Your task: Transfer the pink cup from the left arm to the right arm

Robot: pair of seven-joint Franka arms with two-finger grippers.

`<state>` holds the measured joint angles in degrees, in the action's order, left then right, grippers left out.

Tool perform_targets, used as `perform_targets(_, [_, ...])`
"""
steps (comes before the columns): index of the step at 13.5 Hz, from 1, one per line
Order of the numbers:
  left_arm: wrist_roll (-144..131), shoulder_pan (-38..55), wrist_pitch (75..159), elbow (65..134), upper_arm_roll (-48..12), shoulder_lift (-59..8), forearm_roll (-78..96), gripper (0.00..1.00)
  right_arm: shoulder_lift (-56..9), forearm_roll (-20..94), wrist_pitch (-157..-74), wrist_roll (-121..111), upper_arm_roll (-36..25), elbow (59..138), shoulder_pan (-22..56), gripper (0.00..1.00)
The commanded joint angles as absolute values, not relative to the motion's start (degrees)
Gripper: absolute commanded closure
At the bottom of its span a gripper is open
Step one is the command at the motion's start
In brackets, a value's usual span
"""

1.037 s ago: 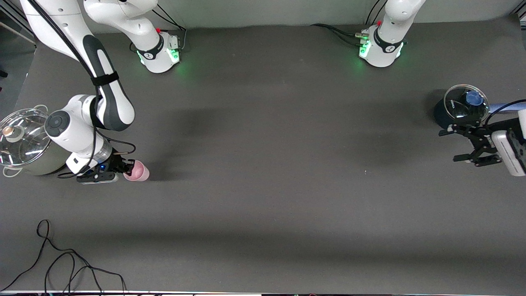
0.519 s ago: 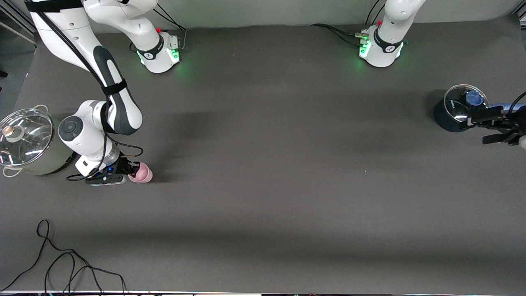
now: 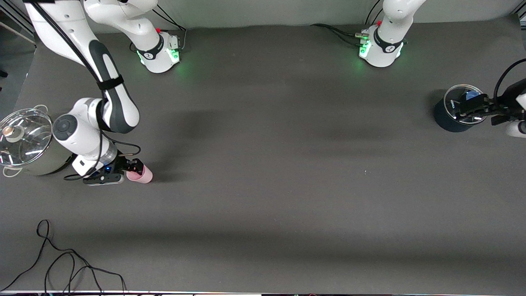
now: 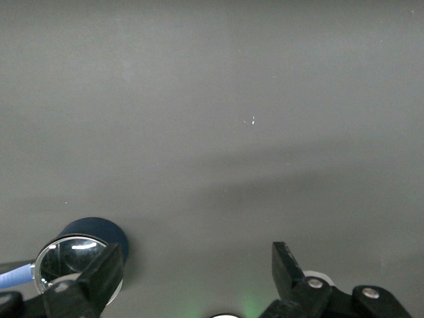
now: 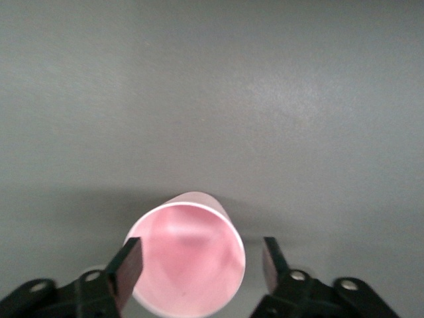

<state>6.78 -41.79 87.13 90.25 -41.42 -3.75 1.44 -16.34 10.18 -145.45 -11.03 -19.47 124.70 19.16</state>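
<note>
The pink cup (image 3: 140, 175) lies on the table near the right arm's end, close to the steel pot. In the right wrist view its open mouth (image 5: 185, 262) faces the camera. My right gripper (image 3: 132, 167) is low at the cup and open, with one finger on each side of the rim (image 5: 199, 265). One finger (image 5: 127, 264) is at the cup's edge and the other (image 5: 271, 260) stands a little apart from it. My left gripper (image 3: 468, 109) is open and empty high over the table, and its wrist view (image 4: 192, 271) shows the fingers wide apart.
A steel pot with a glass lid (image 3: 24, 142) stands beside my right arm's wrist. A dark blue pot with a glass lid (image 3: 450, 117) sits at the left arm's end and also shows in the left wrist view (image 4: 76, 252). A black cable (image 3: 61, 263) lies by the front edge.
My left gripper has risen and turned. My right gripper and the pink cup shifted slightly, and the cup now shows more of its side.
</note>
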Motion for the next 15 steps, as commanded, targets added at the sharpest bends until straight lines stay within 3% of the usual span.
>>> perform_targets(1, [5.4,-26.1,87.9,90.9,-26.5,-3.0,0.1,0.0,-7.7,11.0,-136.2,-11.5,-20.2,123.2,19.8,0.0])
perform_targets(4, [6.2,-13.0,89.6,90.7,-14.6,-2.9,0.6,0.0,-3.4,10.2,-124.0,-11.3,-21.1,117.0,19.3,0.0])
perform_targets(7, [6.2,0.0,89.6,90.5,-2.1,-2.9,1.1,0.0,-2.8,8.0,-107.6,-11.4,-24.0,104.6,19.3,0.0])
perform_targets(11, [6.2,1.6,90.0,90.4,-1.0,-2.8,1.1,0.0,-3.3,3.1,-92.3,-11.3,-24.7,92.4,19.2,0.0])
perform_targets(15, [6.0,1.4,89.9,90.0,-1.1,-2.9,1.1,0.0,-3.3,-1.0,-86.2,-8.5,-25.7,88.2,19.7,0.0])
